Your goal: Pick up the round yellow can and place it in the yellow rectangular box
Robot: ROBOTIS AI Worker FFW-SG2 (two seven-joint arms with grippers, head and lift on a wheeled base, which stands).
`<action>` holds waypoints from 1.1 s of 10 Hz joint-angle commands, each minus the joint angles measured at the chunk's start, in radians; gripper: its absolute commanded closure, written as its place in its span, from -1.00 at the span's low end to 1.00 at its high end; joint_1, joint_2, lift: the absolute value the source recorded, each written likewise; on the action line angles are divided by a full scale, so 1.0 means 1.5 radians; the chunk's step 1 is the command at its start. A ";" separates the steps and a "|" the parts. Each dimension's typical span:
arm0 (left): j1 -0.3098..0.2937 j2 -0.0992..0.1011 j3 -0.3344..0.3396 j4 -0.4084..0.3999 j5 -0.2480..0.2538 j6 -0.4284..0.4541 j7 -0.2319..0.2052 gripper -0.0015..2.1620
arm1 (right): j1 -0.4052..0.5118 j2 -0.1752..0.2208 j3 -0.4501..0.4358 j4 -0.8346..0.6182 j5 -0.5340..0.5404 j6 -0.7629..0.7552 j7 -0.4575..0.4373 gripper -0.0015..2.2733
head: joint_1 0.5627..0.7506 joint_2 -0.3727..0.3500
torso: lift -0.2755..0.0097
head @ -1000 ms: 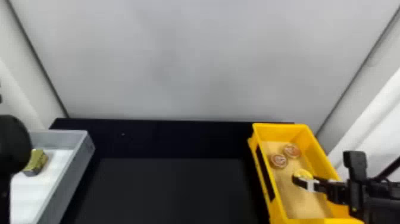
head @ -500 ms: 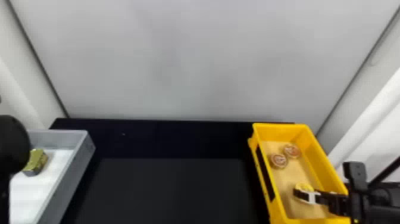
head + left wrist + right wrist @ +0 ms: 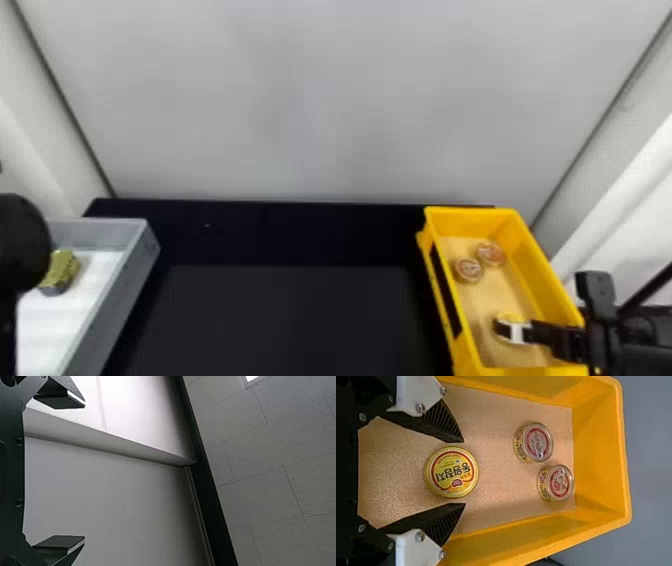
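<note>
Yellow box [image 3: 472,222]: my biggest worry; pull out low or sideways and the arm could catch that right-hand wall and drag the box.
Right arm [image 3: 632,352]: in from the right edge, reaching across that wall into the box.
Left arm [image 3: 22,245]: parked over at the left edge, its gripper [image 3: 84,471] spread wide, nothing in it, facing wall and ceiling.
Right gripper [image 3: 464,472]: open a bit wider than the can, a finger on each side, holding nothing; any sidestep and a finger clips the lid.
Round yellow can [image 3: 451,471]: lid up on the box floor, between the fingers, so the placing looks done; an uneven squeeze would skid or tip it.
Two smaller cans [image 3: 538,443]: farther up the box, close together; a hard forward nudge could send the yellow one into them.
</note>
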 commanded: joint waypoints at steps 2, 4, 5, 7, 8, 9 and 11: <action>0.001 -0.001 0.001 -0.001 0.000 0.000 0.000 -0.92 | -0.002 -0.003 0.000 -0.031 0.000 -0.001 0.017 -1.00 | 0.39 -0.19 | 0.93; 0.002 -0.002 0.002 -0.003 0.000 0.001 0.000 -0.92 | -0.012 -0.004 -0.001 -0.175 0.005 0.030 -0.002 -1.00 | 0.39 -0.19 | 0.93; 0.002 -0.003 0.003 -0.002 -0.001 0.002 0.000 -0.92 | -0.026 -0.004 -0.001 -0.258 0.016 0.053 -0.028 -1.00 | 0.39 -0.19 | 0.93; 0.002 -0.002 0.003 -0.003 -0.003 0.004 0.000 -0.92 | -0.056 -0.003 0.022 -0.466 0.050 0.072 -0.193 -0.98 | 0.39 -0.19 | 0.93; 0.002 -0.002 0.002 -0.003 -0.003 0.004 0.000 -0.92 | -0.056 -0.003 0.048 -0.543 0.054 0.035 -0.305 -0.96 | 0.39 -0.19 | 0.93; 0.003 -0.002 0.002 -0.003 -0.003 0.004 0.000 -0.92 | -0.055 -0.001 0.080 -0.591 0.078 -0.053 -0.393 -0.96 | 0.39 -0.19 | 0.93; 0.001 0.001 0.002 -0.002 -0.004 0.004 0.000 -0.92 | -0.090 -0.005 0.134 -0.633 0.102 -0.194 -0.454 -0.95 | 0.39 -0.19 | 0.93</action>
